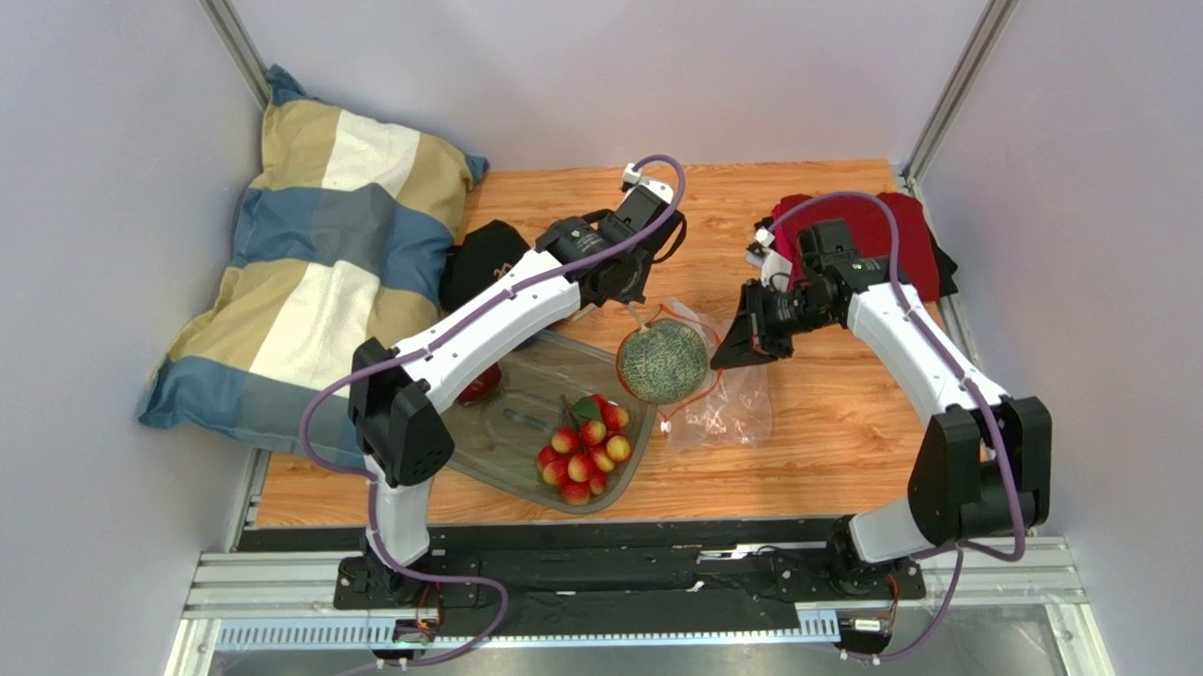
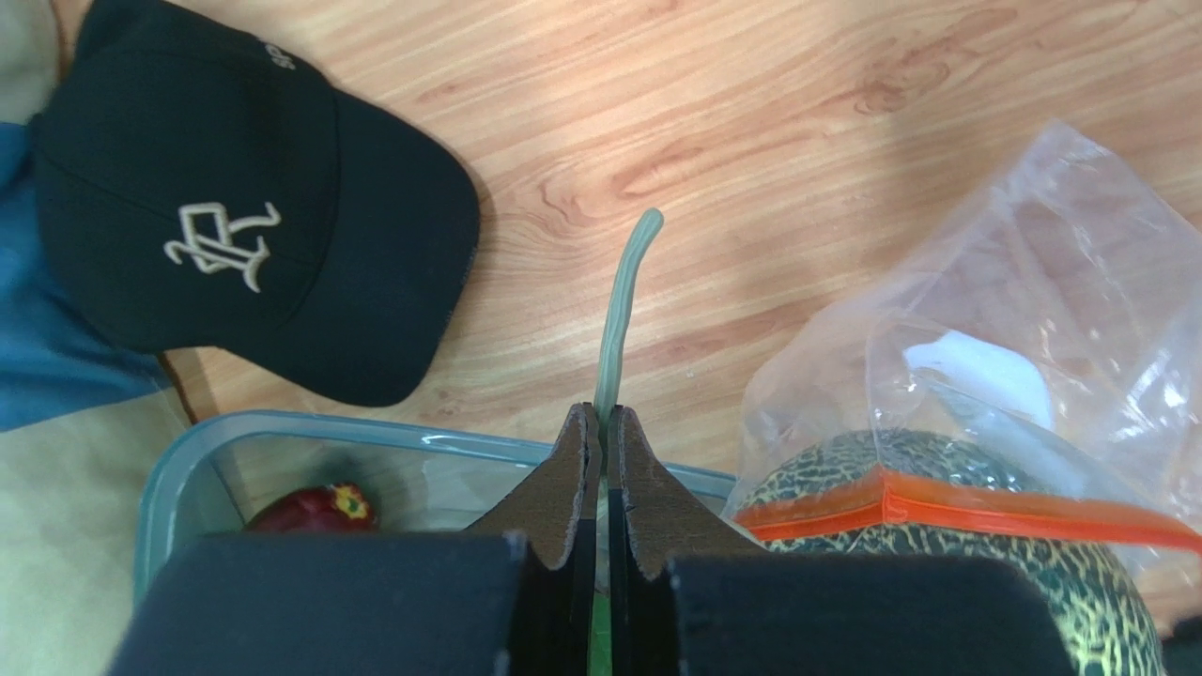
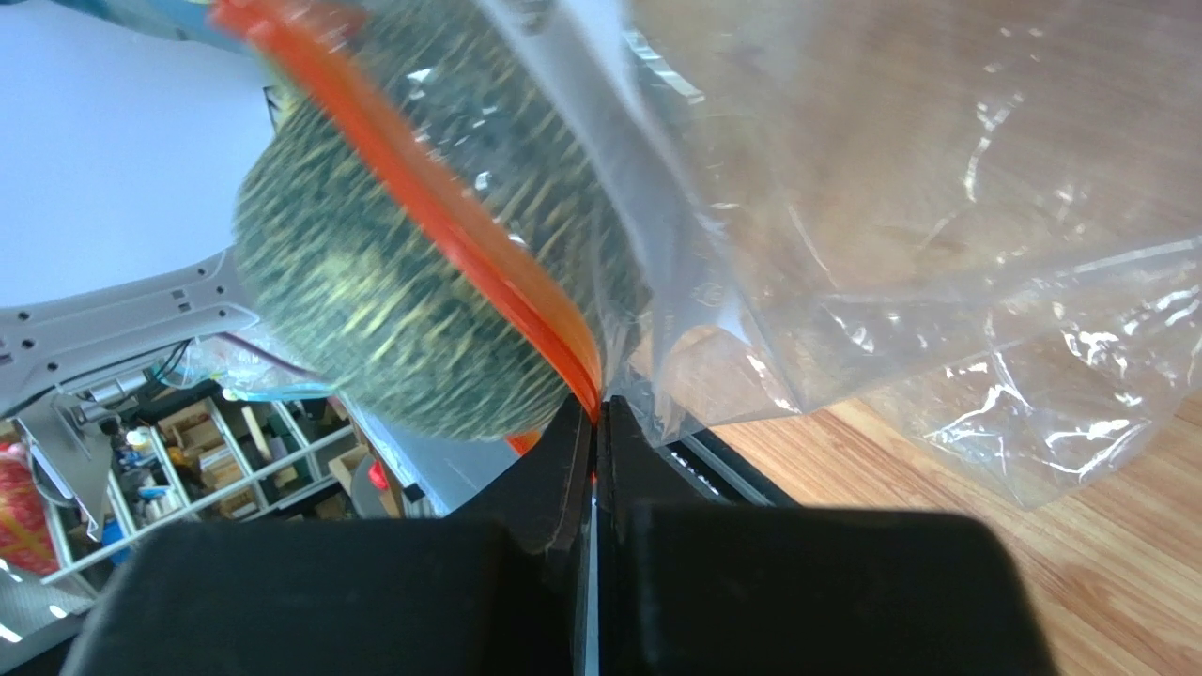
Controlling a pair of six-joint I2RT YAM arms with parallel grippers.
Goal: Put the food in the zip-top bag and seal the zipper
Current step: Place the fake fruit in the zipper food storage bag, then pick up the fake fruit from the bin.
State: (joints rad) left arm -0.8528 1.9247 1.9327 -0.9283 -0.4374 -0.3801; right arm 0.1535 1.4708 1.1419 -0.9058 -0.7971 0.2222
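Observation:
The green netted melon (image 1: 663, 360) hangs at the mouth of the clear zip-top bag (image 1: 727, 406), partly inside it. My left gripper (image 1: 639, 295) is shut on the melon's pale green stem (image 2: 621, 303), which sticks out past its tips (image 2: 607, 417). My right gripper (image 1: 734, 346) is shut on the bag's orange-red zipper strip (image 3: 466, 240) right beside the melon (image 3: 381, 296). The strip (image 2: 974, 510) lies across the melon in the left wrist view. The dark red apple (image 1: 482, 384) and the bunch of small red-and-yellow fruits (image 1: 585, 447) lie in the clear tub (image 1: 509, 432). The white slider is at the near end of the strip, by the tub's right edge.
A black cap (image 1: 485, 260) lies behind the tub; it also shows in the left wrist view (image 2: 240, 211). A striped pillow (image 1: 320, 273) fills the far left. A red cloth (image 1: 897, 238) lies at the back right under the right arm.

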